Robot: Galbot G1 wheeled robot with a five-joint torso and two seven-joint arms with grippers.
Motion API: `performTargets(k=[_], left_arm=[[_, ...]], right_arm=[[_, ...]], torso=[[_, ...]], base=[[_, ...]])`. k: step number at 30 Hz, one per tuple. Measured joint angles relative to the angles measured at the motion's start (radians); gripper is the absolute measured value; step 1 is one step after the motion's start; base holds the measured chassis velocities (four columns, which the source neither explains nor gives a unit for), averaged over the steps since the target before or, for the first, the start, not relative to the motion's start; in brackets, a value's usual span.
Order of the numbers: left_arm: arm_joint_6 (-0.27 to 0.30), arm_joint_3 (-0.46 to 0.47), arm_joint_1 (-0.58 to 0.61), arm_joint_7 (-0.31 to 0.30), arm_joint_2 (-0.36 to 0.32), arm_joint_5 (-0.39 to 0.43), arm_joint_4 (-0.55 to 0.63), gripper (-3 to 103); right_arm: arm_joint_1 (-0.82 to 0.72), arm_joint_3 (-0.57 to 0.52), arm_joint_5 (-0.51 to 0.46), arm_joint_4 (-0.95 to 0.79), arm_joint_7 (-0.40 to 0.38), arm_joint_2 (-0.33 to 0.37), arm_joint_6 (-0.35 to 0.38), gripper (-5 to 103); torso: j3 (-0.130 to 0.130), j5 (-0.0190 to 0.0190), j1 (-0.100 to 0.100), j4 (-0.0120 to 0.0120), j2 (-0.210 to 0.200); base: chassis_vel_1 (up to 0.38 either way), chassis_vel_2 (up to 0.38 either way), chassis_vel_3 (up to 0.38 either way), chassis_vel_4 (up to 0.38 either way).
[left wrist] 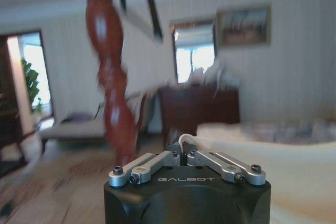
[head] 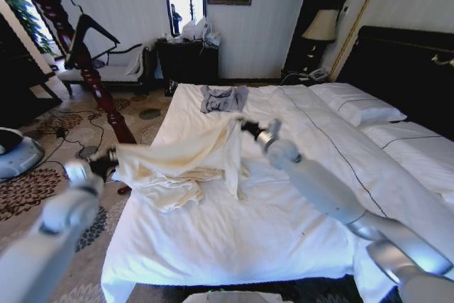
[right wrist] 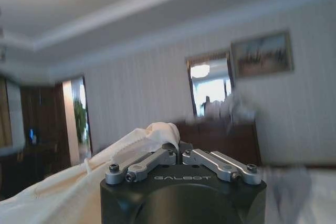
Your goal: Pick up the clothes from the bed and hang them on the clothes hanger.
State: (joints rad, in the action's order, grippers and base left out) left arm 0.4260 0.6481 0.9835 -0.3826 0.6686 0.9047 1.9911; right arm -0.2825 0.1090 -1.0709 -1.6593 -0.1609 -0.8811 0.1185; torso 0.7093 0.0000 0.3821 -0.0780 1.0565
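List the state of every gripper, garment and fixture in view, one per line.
Left gripper: shut on the cream garment's edge, off the bed's side.
Right gripper: shut on the cream garment, above the bed.
Cream long-sleeved garment: stretched between both grippers, lower part resting on the sheet.
Blue-grey garment: crumpled on the bed.
White-sheeted bed: made.
Black hanger: bare, on the reddish-brown wooden pole.

Head view high above bed [head: 284,246], wrist views low — sharing far wall
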Motion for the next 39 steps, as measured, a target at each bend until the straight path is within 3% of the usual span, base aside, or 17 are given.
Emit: performTargets(k=[1, 5, 10, 13, 15, 17, 19, 21, 24, 26, 28, 29, 31, 32, 35, 38, 39], left_arm=[[-0.012, -0.041, -0.096, 0.005, -0.018, 0.033, -0.03, 0], [-0.04, -0.099, -0.244, 0.026, -0.045, 0.092, -0.055, 0], [-0.074, -0.122, -0.262, 0.063, -0.037, 0.112, -0.021, 0], [-0.078, -0.127, -0.081, 0.084, 0.027, 0.031, 0.072, 0], [-0.077, -0.131, -0.051, 0.085, 0.041, 0.007, 0.08, 0], [-0.077, -0.164, 0.063, 0.091, 0.112, -0.097, 0.098, 0], [-0.073, -0.179, 0.148, 0.093, 0.165, -0.172, 0.106, 0], [-0.071, -0.18, 0.171, 0.092, 0.178, -0.196, 0.108, 0], [-0.046, -0.176, 0.263, 0.069, 0.228, -0.309, 0.104, 0], [-0.041, -0.172, 0.271, 0.065, 0.231, -0.322, 0.102, 0], [-0.019, -0.152, 0.291, 0.049, 0.235, -0.346, 0.098, 0], [-0.012, -0.145, 0.294, 0.045, 0.234, -0.347, 0.098, 0], [-0.008, -0.14, 0.297, 0.043, 0.232, -0.348, 0.099, 0], [0.005, -0.123, 0.307, 0.041, 0.223, -0.354, 0.11, 0], [0.013, -0.109, 0.312, 0.04, 0.217, -0.359, 0.124, 0], [0.018, -0.08, 0.289, 0.024, 0.23, -0.313, 0.162, 0], [0.016, -0.075, 0.274, 0.017, 0.237, -0.283, 0.17, 0]], right_arm=[[0.016, -0.026, -0.011, -0.018, 0.006, 0.012, -0.005, 1], [0.055, -0.079, -0.019, -0.049, 0.024, 0.032, -0.007, 1], [0.032, -0.125, -0.037, -0.119, 0.025, 0.079, 0.009, 1], [-0.18, -0.173, 0.028, -0.238, 0.01, 0.173, 0.051, 1], [-0.239, -0.181, 0.051, -0.256, 0.009, 0.189, 0.058, 1], [-0.456, -0.204, 0.137, -0.295, 0.0, 0.227, 0.079, 1], [-0.597, -0.183, 0.18, -0.296, -0.015, 0.224, 0.108, 1], [-0.626, -0.174, 0.182, -0.294, -0.022, 0.218, 0.123, 1], [-0.684, -0.097, 0.126, -0.283, -0.097, 0.182, 0.283, 1], [-0.68, -0.086, 0.115, -0.281, -0.112, 0.177, 0.306, 1], [-0.655, -0.05, 0.069, -0.272, -0.176, 0.159, 0.381, 0], [-0.652, -0.047, 0.057, -0.274, -0.192, 0.158, 0.395, 5], [-0.651, -0.047, 0.052, -0.277, -0.2, 0.16, 0.401, 5], [-0.655, -0.052, 0.039, -0.305, -0.236, 0.18, 0.42, 16], [-0.669, -0.067, 0.018, -0.352, -0.271, 0.213, 0.438, 21], [-0.713, -0.125, -0.147, -0.506, -0.44, 0.271, 0.507, 32], [-0.719, -0.156, -0.232, -0.56, -0.516, 0.28, 0.529, 43]], torso=[[0.0, 0.0, 0.0, -0.0001, 0.0], [0.0, 0.0005, 0.0, 0.0005, 0.0], [0.0, 0.0, 0.0, 0.0006, 0.0], [0.0, 0.0003, 0.0, 0.0001, 0.0], [0.0, 0.0003, -0.001, 0.0, 0.0], [0.0, -0.0001, -0.001, 0.0002, 0.0], [0.0, 0.0003, -0.001, -0.0006, 0.0], [0.0, 0.0006, -0.001, -0.0006, 0.0], [0.0, 0.0, -0.001, 0.0006, 0.0], [0.0, -0.0003, -0.001, 0.0007, 0.0], [0.0, 0.0002, 0.0, 0.001, 0.0], [0.0, 0.0002, 0.0, 0.0009, 0.0], [0.0, 0.0001, 0.0, 0.0008, 0.0], [0.0, 0.0002, 0.0, 0.0004, 0.0], [0.0, -0.0001, 0.0, 0.0006, 0.0], [0.0, -0.0001, 0.0, -0.0001, 0.0], [0.0, 0.0001, 0.0, -0.0001, 0.0]], base=[[0.0, 0.0, 0.0, 0.0], [0.0, 0.0, 0.0, 0.0], [0.0, 0.0, 0.0, 0.0], [0.0, 0.0, 0.0, 0.0], [0.0, 0.0, 0.0, 0.0], [0.0, 0.0, 0.0, 0.0], [0.0, 0.0, 0.0, 0.0], [0.0, 0.0, 0.0, 0.0], [0.0, 0.0, 0.0, 0.0], [0.0, 0.0, 0.0, 0.0], [0.0, 0.0, 0.0, 0.0], [0.0, 0.0, 0.0, 0.0], [0.0, 0.0, 0.0, 0.0], [0.0, 0.0, 0.0, 0.0], [0.0, 0.0, 0.0, 0.0], [0.0, 0.0, 0.0, 0.0], [0.0, 0.0, 0.0, 0.0]])
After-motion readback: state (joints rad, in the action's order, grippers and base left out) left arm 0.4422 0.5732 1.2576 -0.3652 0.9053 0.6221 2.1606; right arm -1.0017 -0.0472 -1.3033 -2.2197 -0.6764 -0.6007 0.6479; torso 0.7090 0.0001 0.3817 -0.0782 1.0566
